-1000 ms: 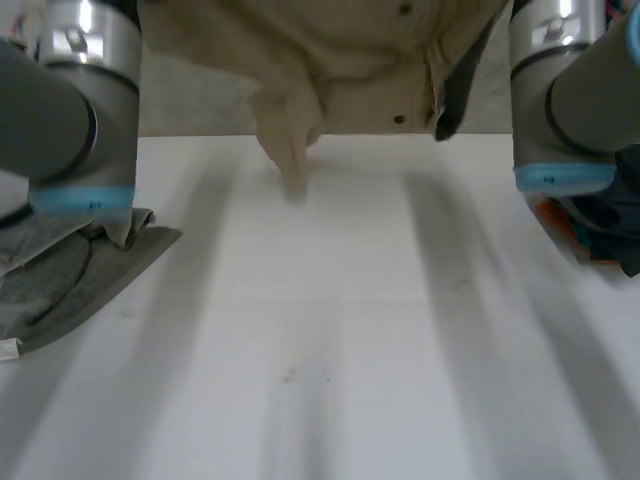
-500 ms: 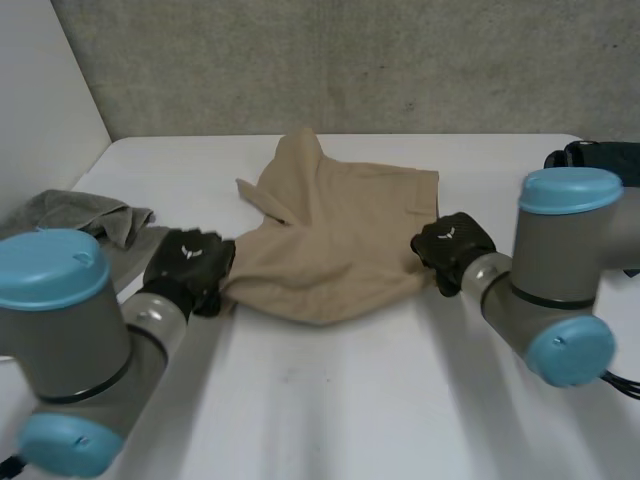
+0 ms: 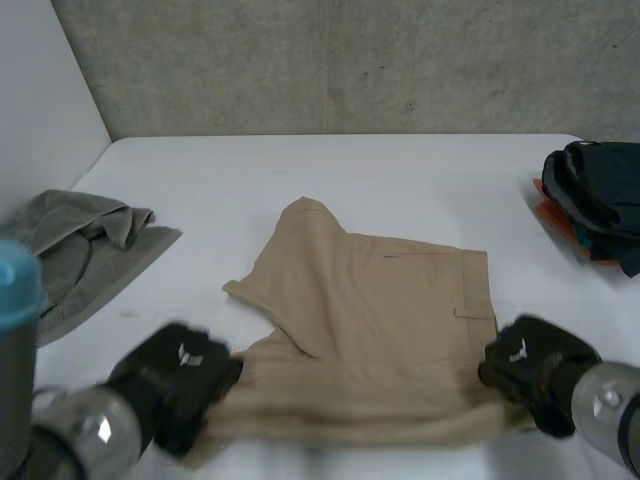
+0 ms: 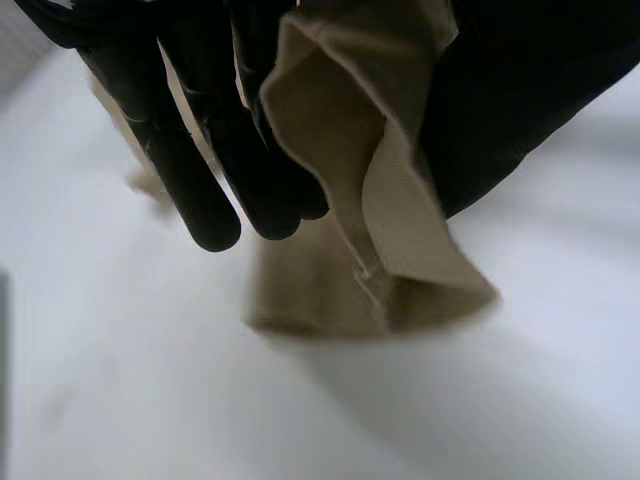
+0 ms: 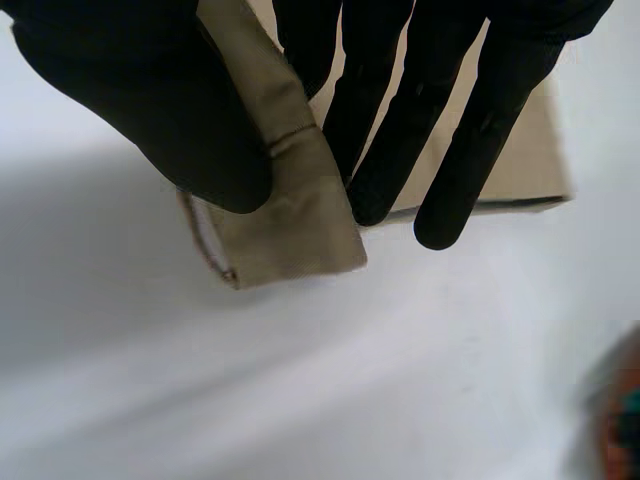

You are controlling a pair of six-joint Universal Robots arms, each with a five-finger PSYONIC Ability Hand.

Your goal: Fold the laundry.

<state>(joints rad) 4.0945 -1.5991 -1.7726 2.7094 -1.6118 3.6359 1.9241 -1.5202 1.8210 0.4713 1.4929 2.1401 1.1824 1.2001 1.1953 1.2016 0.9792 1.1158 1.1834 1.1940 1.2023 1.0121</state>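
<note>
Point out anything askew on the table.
The tan shorts lie crooked: near the left hand the cloth is doubled over, leaving a pointed flap. The grey cloth lying apart is crumpled, not folded.

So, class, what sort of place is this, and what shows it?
Probably a robotics lab or test bench, not a home: a bare white table against a concrete wall, the left hand and right hand pinching tan shorts, a grey garment and dark clothes aside.
</note>
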